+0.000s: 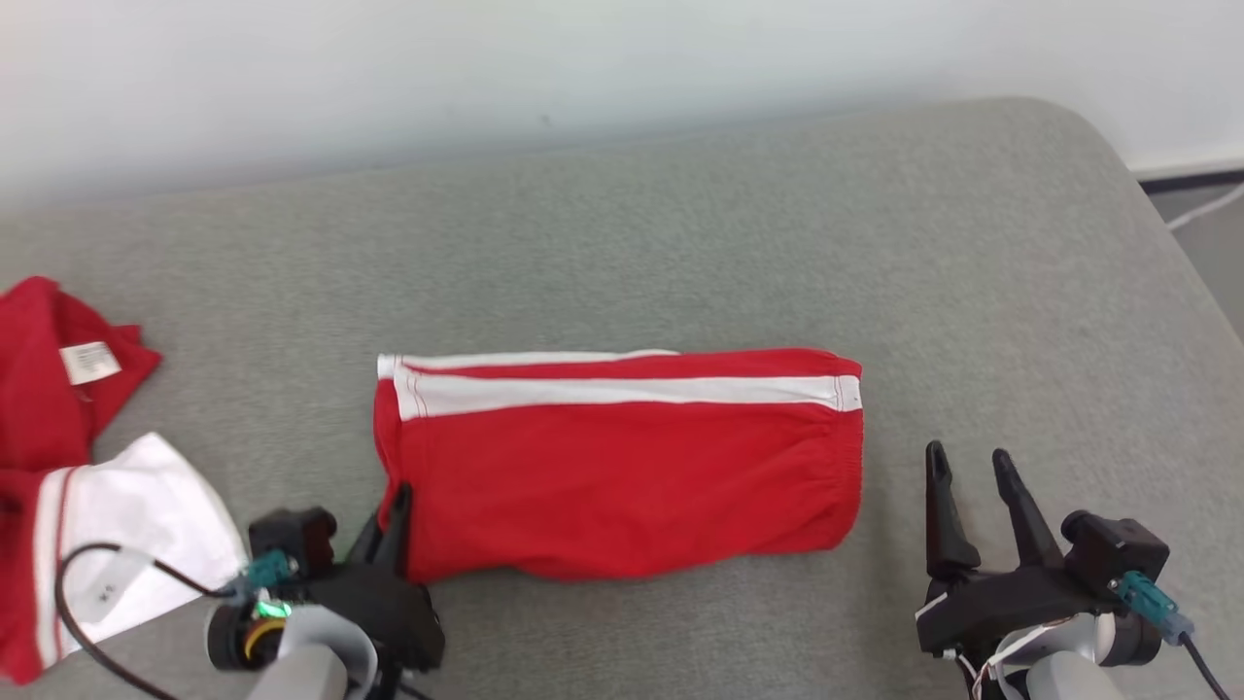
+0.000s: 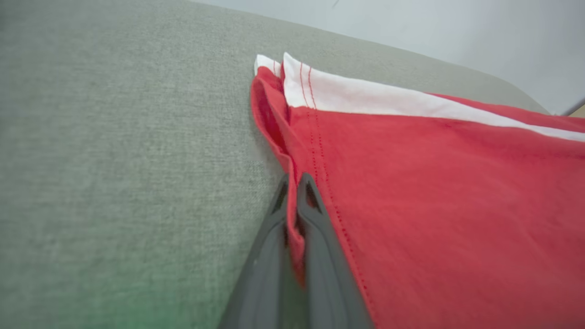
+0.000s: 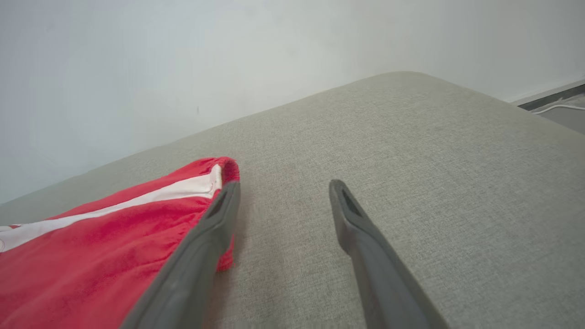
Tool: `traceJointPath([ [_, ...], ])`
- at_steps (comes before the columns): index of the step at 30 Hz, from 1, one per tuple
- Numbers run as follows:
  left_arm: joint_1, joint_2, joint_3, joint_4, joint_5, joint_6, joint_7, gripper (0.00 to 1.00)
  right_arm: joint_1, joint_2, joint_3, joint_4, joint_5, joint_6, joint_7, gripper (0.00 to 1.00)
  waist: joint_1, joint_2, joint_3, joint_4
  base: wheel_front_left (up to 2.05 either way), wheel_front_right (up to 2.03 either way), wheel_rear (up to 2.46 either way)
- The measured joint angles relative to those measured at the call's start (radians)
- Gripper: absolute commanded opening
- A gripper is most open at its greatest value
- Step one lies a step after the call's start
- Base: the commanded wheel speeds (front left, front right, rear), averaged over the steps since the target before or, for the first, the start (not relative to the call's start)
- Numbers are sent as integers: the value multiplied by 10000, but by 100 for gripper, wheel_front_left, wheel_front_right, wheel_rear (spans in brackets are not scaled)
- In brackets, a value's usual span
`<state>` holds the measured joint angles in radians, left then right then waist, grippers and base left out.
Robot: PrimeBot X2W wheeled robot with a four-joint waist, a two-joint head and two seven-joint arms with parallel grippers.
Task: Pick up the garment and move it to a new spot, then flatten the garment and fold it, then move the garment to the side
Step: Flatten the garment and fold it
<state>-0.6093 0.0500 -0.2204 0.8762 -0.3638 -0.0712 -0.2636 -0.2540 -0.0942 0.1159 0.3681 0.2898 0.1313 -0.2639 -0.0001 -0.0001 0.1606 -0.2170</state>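
Observation:
The garment [image 1: 622,467] is a pair of red shorts with a white side stripe, lying folded and flat across the middle of the grey cushion [image 1: 680,243]. My left gripper [image 1: 397,506] is at its near left corner, shut on the red hem; in the left wrist view the garment [image 2: 434,205] has its edge pinched between the two dark fingers of that gripper [image 2: 295,180]. My right gripper [image 1: 967,467] stands open just right of the waistband end. In the right wrist view the gripper [image 3: 283,189] is open, its left finger [image 3: 215,219] beside the garment [image 3: 114,237].
Another red and white piece of clothing [image 1: 68,467] lies bunched at the cushion's left edge, with a label showing. A pale wall rises behind the cushion. The cushion's rounded right corner drops to a floor with a white cable [image 1: 1205,204].

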Motion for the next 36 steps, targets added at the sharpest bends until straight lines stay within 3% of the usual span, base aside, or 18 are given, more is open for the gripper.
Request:
traceJointPath([
  [7, 1062, -13, -560, -861, -445, 410, 0, 0, 219, -136, 370, 136, 71, 0, 0, 100, 0, 0, -430, 660, 0, 0, 0],
  [8, 1173, -10, -612, -1005, -479, 477, 0, 25, 215, -155, 410, 142, 88, 0, 0, 100, 0, 0, -470, 757, 0, 0, 0],
  [9, 1244, 0, -660, -1137, -516, 474, 0, 86, 215, -163, 474, 155, 88, 0, 0, 100, 1, 0, -507, 855, 0, 0, 0],
  [10, 1309, -6, -698, -1248, -652, 497, 0, 100, 215, -171, 522, 171, 88, 0, 0, 100, 1, 0, -539, 951, 0, 0, 0],
  [17, 1738, -4, -736, -2134, -280, 811, 0, 100, -49, -278, 715, 780, 123, 0, 0, 100, 1, 0, -624, 1624, 0, 0, 0],
  [25, 1894, 0, -740, -2631, 52, 813, 0, 100, -647, -303, 249, 2497, 17, 0, 0, 100, 1, 0, -443, 2358, 0, 0, 0],
  [36, 1894, 4, -713, -3499, 612, 830, 0, 100, -1108, -136, 274, 3517, 380, -10, -56, 100, 2, 0, -5, 3055, 0, 0, 0],
])
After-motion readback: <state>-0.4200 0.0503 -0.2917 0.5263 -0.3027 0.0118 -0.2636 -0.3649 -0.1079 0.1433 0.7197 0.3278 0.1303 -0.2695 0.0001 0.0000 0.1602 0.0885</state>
